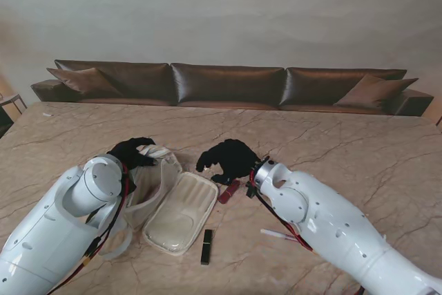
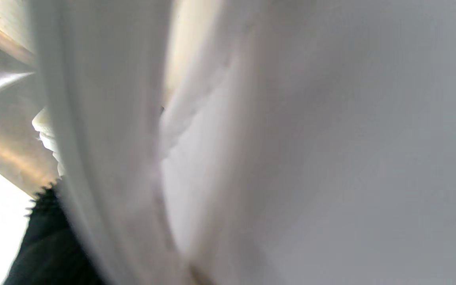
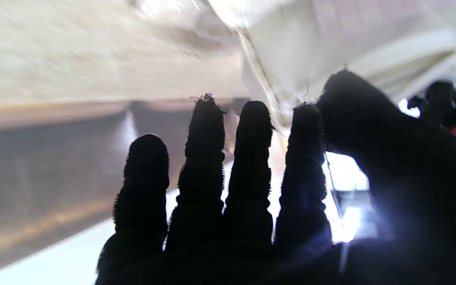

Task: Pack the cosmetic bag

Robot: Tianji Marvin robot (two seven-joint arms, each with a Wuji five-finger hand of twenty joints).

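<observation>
The beige veined marble table carries everything, and on it, toward my left, lies the cream-white soft clamshell cosmetics bag, unzipped and splayed, its padded lid flat with the inside up and its deeper half under my left arm; I judge it is laid open that way so things can drop straight in. My left hand, in its black knit glove, has its fingers curled over the far rim of the deeper half, gripping the white fabric, most likely to keep the mouth propped open and the bag from sliding (its wrist view is mostly blurred white fabric pressed close). My right hand, also black-gloved, hovers just past the lid's far corner; the right wrist view shows its four fingers straight and spread with the thumb apart, holding nothing. Just beside it, nearer to me, lies a small dark-red tube, touching the lid's edge or nearly so; I cannot tell which. A slim black stick lies near the lid's near end, and a thin white-and-pink pen-like thing lies beside my right forearm, all still unpacked.
</observation>
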